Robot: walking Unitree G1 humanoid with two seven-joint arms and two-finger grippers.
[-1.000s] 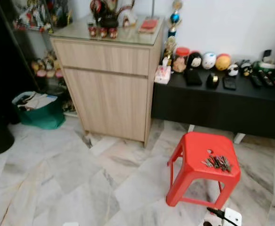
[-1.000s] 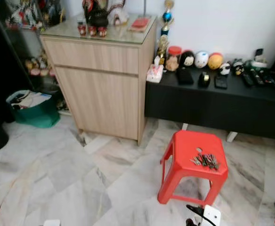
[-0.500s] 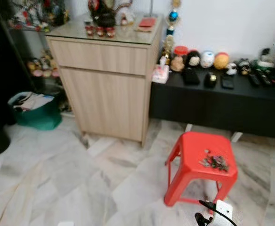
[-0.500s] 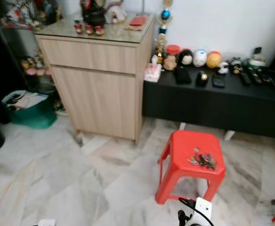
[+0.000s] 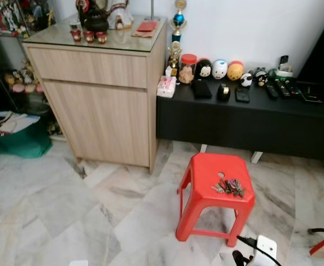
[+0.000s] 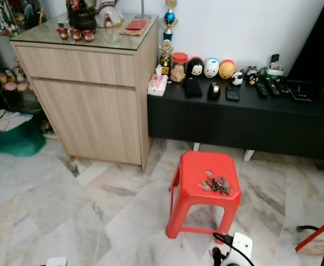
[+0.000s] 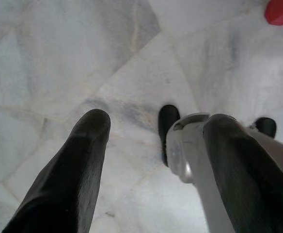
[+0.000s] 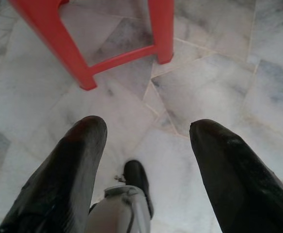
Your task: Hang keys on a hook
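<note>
Nothing is done yet: the keys point(image 5: 228, 187) lie on the stool point(image 5: 198, 176), both pincers point(image 7: 151, 160) point(image 8: 146, 165) hanging released, no hook seen.

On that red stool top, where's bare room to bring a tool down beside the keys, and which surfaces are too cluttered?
On the red stool, the left and near-wall parts of the seat are bare; the keys lie toward its right front corner. The marble floor between stool and wooden cabinet is open. The cabinet's glass top and the black bench along the wall are crowded with ornaments and remotes.
</note>
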